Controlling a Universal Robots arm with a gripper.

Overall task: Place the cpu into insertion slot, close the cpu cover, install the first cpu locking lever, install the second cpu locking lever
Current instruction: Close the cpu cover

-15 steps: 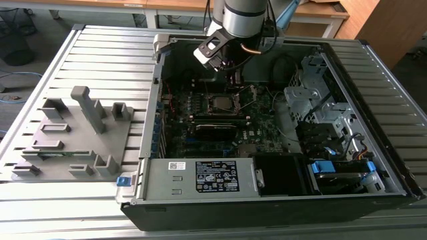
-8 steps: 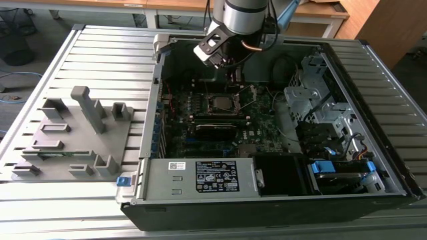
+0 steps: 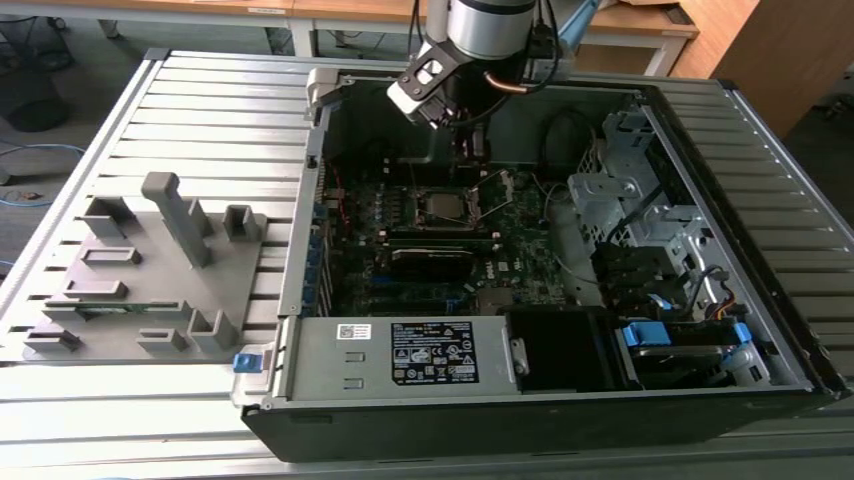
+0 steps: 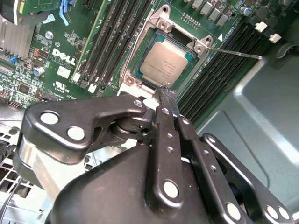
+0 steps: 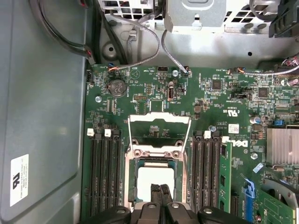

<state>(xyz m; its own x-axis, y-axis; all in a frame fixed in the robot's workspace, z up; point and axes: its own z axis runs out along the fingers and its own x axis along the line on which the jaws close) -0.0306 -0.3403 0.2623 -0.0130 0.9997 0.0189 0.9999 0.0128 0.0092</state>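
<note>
The cpu (image 4: 166,63) lies flat in the insertion slot (image 4: 129,80), grey metal face up; I also see the cpu (image 5: 154,177) in the first wrist view. The cpu cover (image 5: 160,120) is swung open and lies back past the slot's far side, with green board showing through its cut-out. One thin locking lever (image 4: 233,52) sticks out unlatched beside the slot. My gripper (image 4: 167,92) is shut with nothing between its fingers, its tips just above the cpu's near edge. In the exterior view the gripper (image 3: 467,150) hangs inside the case above the insertion slot (image 3: 445,206).
Long black memory slots (image 5: 103,172) flank the socket on both sides. A finned heat sink (image 5: 282,147) and grey cables (image 5: 140,32) are close by. The case holds a power supply (image 3: 400,355) and a drive cage (image 3: 627,190). A grey fixture tray (image 3: 147,270) lies to the exterior view's left.
</note>
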